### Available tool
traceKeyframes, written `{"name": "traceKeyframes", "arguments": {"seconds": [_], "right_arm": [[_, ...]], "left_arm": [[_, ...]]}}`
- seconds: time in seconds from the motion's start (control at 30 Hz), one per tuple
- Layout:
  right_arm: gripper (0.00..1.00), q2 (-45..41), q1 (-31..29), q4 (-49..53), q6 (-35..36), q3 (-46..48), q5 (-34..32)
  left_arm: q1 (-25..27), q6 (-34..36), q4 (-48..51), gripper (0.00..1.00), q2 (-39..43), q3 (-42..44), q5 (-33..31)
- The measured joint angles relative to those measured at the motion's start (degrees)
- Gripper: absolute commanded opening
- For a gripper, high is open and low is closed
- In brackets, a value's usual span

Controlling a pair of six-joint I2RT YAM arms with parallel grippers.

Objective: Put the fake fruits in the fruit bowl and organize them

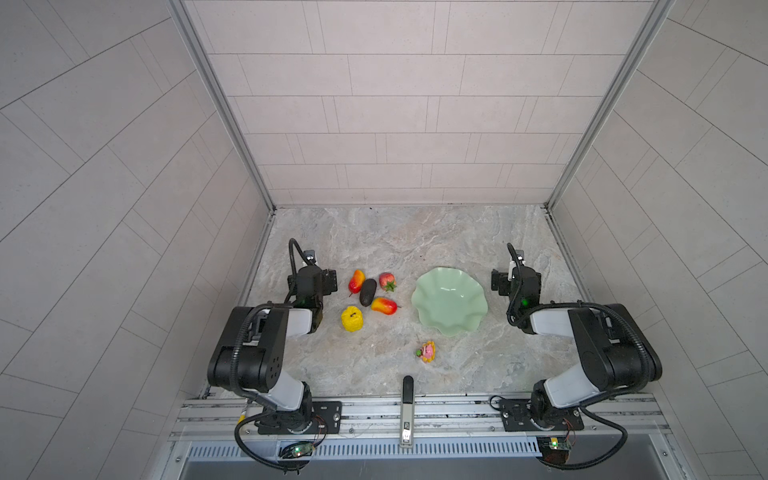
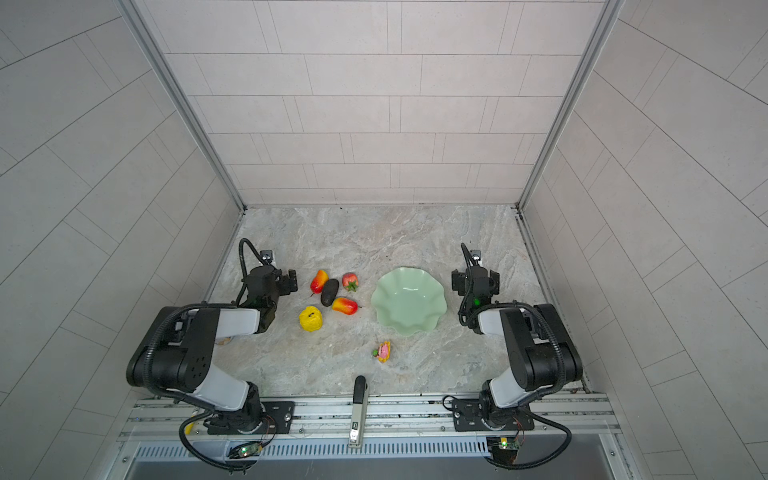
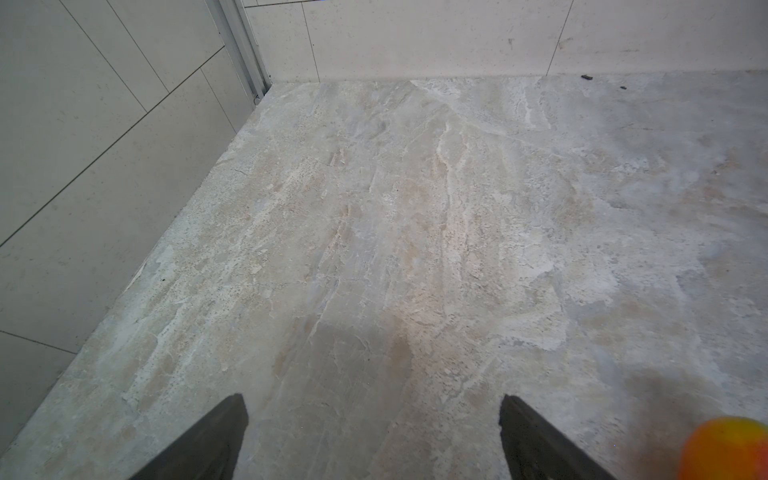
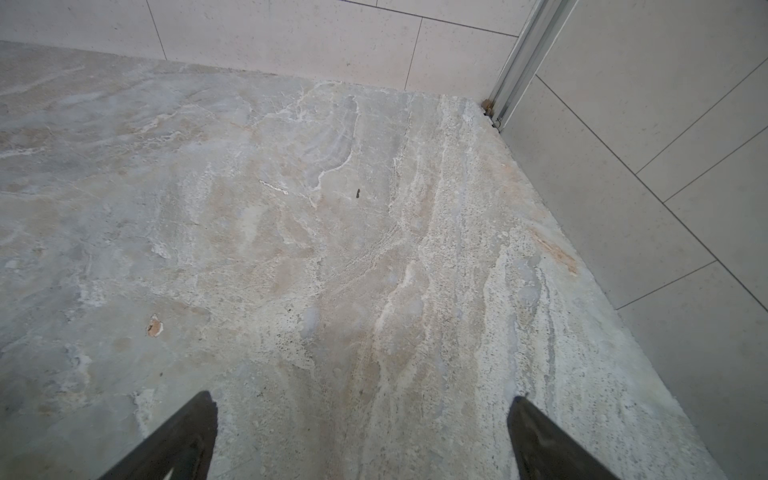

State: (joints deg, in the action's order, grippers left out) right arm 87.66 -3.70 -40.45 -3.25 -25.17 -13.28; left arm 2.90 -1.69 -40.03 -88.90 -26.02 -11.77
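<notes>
Five fake fruits lie in a loose cluster left of centre on the marble top, seen in both top views. They are a red-yellow mango (image 1: 356,281), a dark oval (image 1: 368,292), a strawberry (image 1: 387,281), a second mango (image 1: 384,306) and a lumpy yellow fruit (image 1: 352,318). The pale green fruit bowl (image 1: 430,316) (image 2: 390,318) stands empty to their right. My left gripper (image 1: 311,277) (image 3: 372,399) hovers open just left of the cluster, with one mango (image 3: 725,451) at the edge of its wrist view. My right gripper (image 1: 516,277) (image 4: 361,397) is open to the right of the bowl, over bare marble.
A small pink-and-yellow trinket (image 1: 427,351) lies in front of the bowl. A black-handled bar (image 1: 407,388) sticks up from the front rail at the middle. Tiled walls close in the left, right and back sides.
</notes>
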Motion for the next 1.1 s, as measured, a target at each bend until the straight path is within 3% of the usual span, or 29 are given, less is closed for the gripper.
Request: {"name": "traceKeyframes", "arguments": {"seconds": [0.67, 0.77, 0.93, 1.1], "right_arm": [[1.00, -0.2, 0.0, 0.2, 0.2, 0.0, 0.2], [1.00, -4.1, -0.1, 10.5, 0.5, -3.6, 0.4], [1.00, -13.4, -2.8, 29.2, -0.9, -20.2, 0.4], [1.00, -15.9, -13.7, 42.2, -1.9, -35.3, 2.3]], "left_arm": [[0.5, 0.1, 0.7, 1.00, 0.6, 0.0, -0.4], [1.7, 0.2, 7.5, 1.00, 4.3, -1.7, -3.1], [3.8, -4.3, 23.5, 1.00, 14.3, -11.0, -5.7], [4.4, -10.1, 46.5, 1.00, 16.4, -29.8, -5.2]]}}
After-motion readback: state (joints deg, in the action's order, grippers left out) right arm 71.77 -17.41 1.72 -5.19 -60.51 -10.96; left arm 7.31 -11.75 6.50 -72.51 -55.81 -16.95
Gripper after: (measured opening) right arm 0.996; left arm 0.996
